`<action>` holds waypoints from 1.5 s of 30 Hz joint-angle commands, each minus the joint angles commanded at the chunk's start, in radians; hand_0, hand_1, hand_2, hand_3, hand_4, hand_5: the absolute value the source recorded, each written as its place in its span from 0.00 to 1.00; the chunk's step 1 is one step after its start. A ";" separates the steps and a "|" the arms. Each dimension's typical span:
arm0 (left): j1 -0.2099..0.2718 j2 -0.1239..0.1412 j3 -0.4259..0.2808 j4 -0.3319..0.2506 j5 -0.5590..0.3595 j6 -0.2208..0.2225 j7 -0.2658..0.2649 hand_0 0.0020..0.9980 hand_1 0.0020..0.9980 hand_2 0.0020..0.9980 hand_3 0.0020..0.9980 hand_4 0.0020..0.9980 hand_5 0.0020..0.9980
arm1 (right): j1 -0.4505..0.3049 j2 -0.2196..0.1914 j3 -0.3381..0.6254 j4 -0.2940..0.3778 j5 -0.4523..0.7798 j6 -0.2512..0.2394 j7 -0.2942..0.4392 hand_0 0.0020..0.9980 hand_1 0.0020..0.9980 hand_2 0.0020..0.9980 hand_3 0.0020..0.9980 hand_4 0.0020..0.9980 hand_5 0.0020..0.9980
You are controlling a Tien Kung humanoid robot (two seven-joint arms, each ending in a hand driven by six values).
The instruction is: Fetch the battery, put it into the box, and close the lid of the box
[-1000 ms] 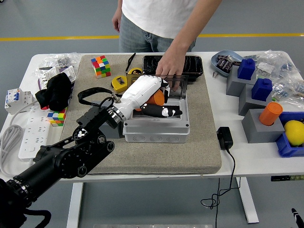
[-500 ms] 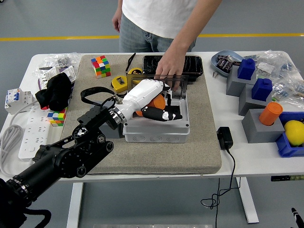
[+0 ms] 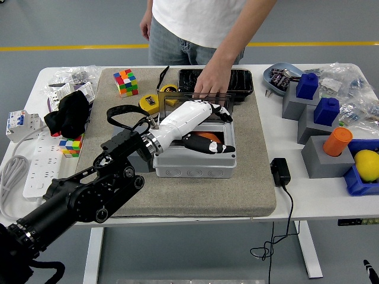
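Grey box (image 3: 195, 163), centre of a grey mat (image 3: 249, 177) on the white worktop (image 3: 308, 201): open-topped, its clear lid (image 3: 204, 100) standing raised along the far edge. Contents: one orange battery (image 3: 207, 136), lying inside and partly hidden by the robot's thumb. Left hand (image 3: 204, 127), white with black fingertips: reaching in over the box from the left, fingers spread apart above the opening, holding nothing, the battery beneath it. A person's hand (image 3: 208, 83) at the far side rests on the top edge of the lid. Black tray (image 3: 243, 80), just beyond the box: contents cannot be told. Blue bowl (image 3: 269, 77), far right: small dark items. Blue bin (image 3: 355, 183), right edge: a yellow fruit (image 3: 367, 164). Grey blocks, right: two carry blue pieces (image 3: 308, 86), one an orange cylinder (image 3: 337, 141). Left of the mat: colour cubes (image 3: 125, 81), a black cloth (image 3: 68, 115), a white power strip (image 3: 35, 165). Right arm out of view.
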 joint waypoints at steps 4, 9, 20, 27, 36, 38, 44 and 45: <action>0.013 0.000 -0.034 -0.092 -0.074 -0.158 0.106 0.46 0.58 0.58 0.59 1.00 0.66 | -0.002 0.001 0.003 0.000 0.000 -0.001 -0.001 0.91 0.89 0.86 0.87 1.00 1.00; 0.035 0.000 -0.123 -0.199 -0.198 -0.372 0.299 0.27 0.34 0.39 0.44 1.00 0.69 | -0.006 0.002 0.003 0.000 0.001 -0.001 0.000 0.91 0.89 0.86 0.87 1.00 1.00; 0.068 0.000 -0.253 -0.216 -0.608 -0.733 0.424 0.29 0.47 0.40 0.45 1.00 0.70 | -0.005 0.006 0.004 0.000 0.002 -0.001 -0.001 0.90 0.88 0.86 0.87 1.00 1.00; 0.073 0.000 -0.322 -0.225 -0.901 -0.498 0.201 0.51 0.67 0.66 0.62 1.00 0.71 | -0.002 0.007 0.007 0.000 0.003 -0.001 -0.001 0.90 0.88 0.86 0.87 1.00 1.00; 0.064 0.000 -0.401 -0.229 -0.919 -0.123 0.091 0.74 0.79 0.77 0.74 1.00 0.81 | -0.002 0.007 0.012 0.000 0.000 -0.003 0.000 0.90 0.88 0.85 0.87 1.00 1.00; 0.061 0.000 -0.409 -0.219 -0.835 -0.080 0.091 0.99 0.98 0.92 0.89 1.00 1.00 | -0.002 0.007 0.013 0.000 0.000 -0.003 0.001 0.90 0.88 0.85 0.87 1.00 1.00; 0.050 0.000 -0.420 -0.176 -0.581 -0.182 0.235 1.00 1.00 1.00 0.97 1.00 1.00 | -0.004 0.007 0.012 0.000 0.003 -0.005 0.004 0.90 0.88 0.85 0.87 1.00 1.00; 0.049 0.000 -0.418 -0.172 -0.542 -0.191 0.245 1.00 1.00 1.00 0.97 1.00 1.00 | -0.004 0.007 0.012 0.000 0.003 -0.005 0.004 0.90 0.88 0.85 0.87 1.00 1.00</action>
